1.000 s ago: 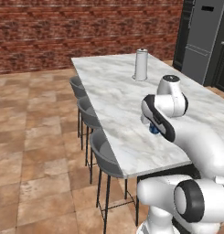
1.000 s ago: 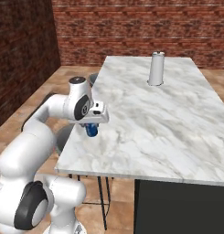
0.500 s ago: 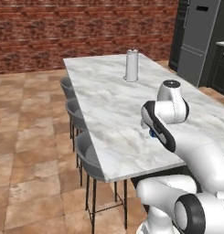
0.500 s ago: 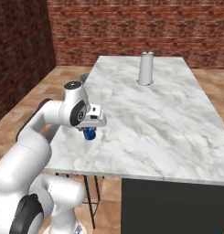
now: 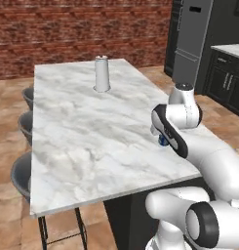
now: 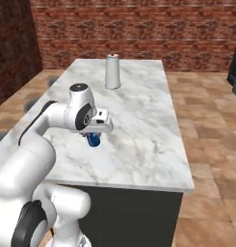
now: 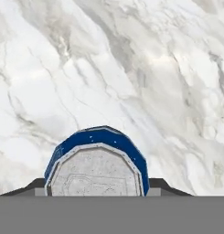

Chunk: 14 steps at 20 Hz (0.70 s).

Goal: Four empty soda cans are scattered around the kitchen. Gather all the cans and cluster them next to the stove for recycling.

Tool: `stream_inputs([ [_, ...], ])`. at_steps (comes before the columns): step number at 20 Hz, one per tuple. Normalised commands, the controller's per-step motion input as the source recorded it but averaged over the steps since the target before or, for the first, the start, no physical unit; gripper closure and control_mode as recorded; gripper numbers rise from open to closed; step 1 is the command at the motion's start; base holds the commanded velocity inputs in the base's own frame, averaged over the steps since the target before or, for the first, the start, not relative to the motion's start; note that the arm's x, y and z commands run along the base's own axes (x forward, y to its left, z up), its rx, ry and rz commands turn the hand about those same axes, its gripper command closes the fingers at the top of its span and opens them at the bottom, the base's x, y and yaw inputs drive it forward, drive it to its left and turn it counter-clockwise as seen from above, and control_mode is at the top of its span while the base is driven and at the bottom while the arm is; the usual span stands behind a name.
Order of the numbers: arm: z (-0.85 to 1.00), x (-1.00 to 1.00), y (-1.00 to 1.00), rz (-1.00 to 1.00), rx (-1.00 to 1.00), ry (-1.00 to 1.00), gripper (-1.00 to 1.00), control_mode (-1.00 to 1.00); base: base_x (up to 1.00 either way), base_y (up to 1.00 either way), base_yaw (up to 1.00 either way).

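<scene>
Hand view looks straight down on the silver top and blue rim of a soda can, wedged between the two dark finger tips at either side of it, so the gripper is closed partway around the can and holding it, with marble beneath. From the right base view, the same blue can hangs under the gripper just above the white marble island, around the middle of its width. From the left base view, a sliver of the can shows beside the forearm. Farther along the island stands a tall white paper-towel roll, well apart from the can. Beyond it runs a red brick wall.
</scene>
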Motion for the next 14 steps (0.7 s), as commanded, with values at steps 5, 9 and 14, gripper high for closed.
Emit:
stream_inputs([
  [5, 0.00, 0.00, 0.00, 0.00, 0.00, 0.00, 1.00, 1.00, 0.21, -1.00, -0.02],
  [9, 0.00, 0.00, 0.00, 0.00, 0.00, 0.00, 1.00, 1.00, 0.27, -1.00, 0.00],
  [14, 0.00, 0.00, 0.00, 0.00, 0.00, 0.00, 1.00, 1.00, 0.25, -1.00, 0.00],
])
